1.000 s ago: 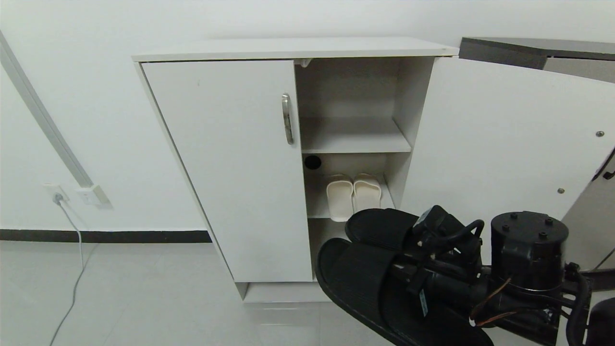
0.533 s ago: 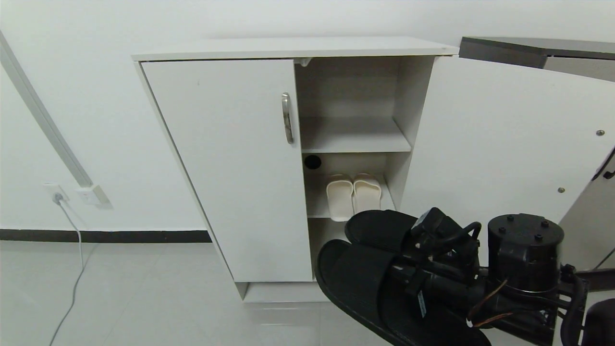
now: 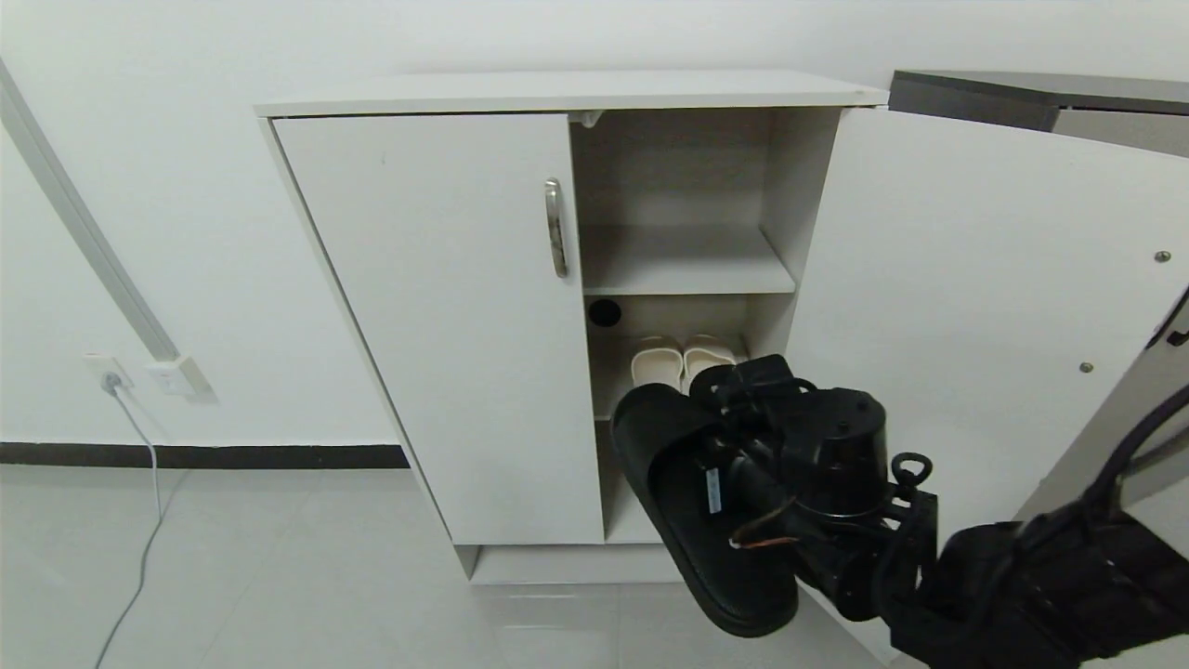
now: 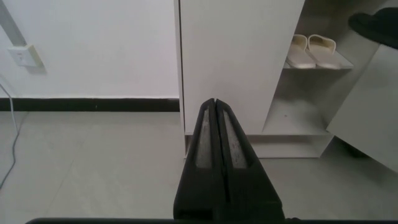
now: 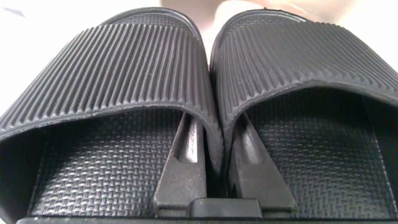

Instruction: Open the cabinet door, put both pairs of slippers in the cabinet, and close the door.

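Two black slippers (image 3: 692, 492), a pair, are held side by side in the right pincer (image 5: 215, 124). In the right wrist view one finger (image 5: 186, 155) sits under each ribbed strap, and the two inner side walls are squeezed between the fingers. The pincer is narrow and clamped on the pair.

In the head view the pair hangs tilted, toes up and heels low. It is in front of the open right half of the cabinet (image 3: 567, 93), across the level of the lower shelf edge and the bottom compartment (image 3: 636, 525). I cannot tell whether the toes are past the cabinet's front edge.

One pair of white slippers (image 3: 685, 360) lies on the lower shelf, side by side, just behind the black toes. The upper shelf (image 3: 683, 265) is bare. A round hole (image 3: 604, 312) shows in the back panel under it.

The right door (image 3: 975, 279) is swung wide open. The left door (image 3: 446, 325) is closed, with its metal handle (image 3: 555, 229) upright at the inner edge.

The left pincer (image 4: 214, 109) is closed with its fingers pressed together and grips nothing. It is low over the floor (image 3: 279, 576), well apart from the cabinet and facing the closed door.

On the wall to the left are a socket (image 3: 107, 372) and a grey cable (image 3: 149, 520) hanging to the floor. A dark grey unit (image 3: 1040, 98) stands behind the open door.
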